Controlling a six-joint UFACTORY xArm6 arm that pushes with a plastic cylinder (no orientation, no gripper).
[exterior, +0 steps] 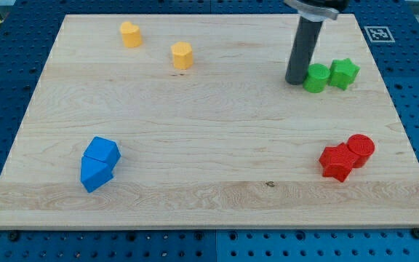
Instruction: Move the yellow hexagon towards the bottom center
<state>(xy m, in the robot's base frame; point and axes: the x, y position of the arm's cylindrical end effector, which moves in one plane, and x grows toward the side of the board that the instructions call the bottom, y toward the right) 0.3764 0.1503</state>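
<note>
Pale wooden board on a blue pegboard carries the blocks. Of two yellow blocks at the view's top left, the yellow hexagon seems the right-hand one, beside a yellow block; it sits far from the bottom centre, so I judge the task unstarted. My tip, a bare rod grasping nothing, touches the green cylinder, well apart from the hexagon.
</note>
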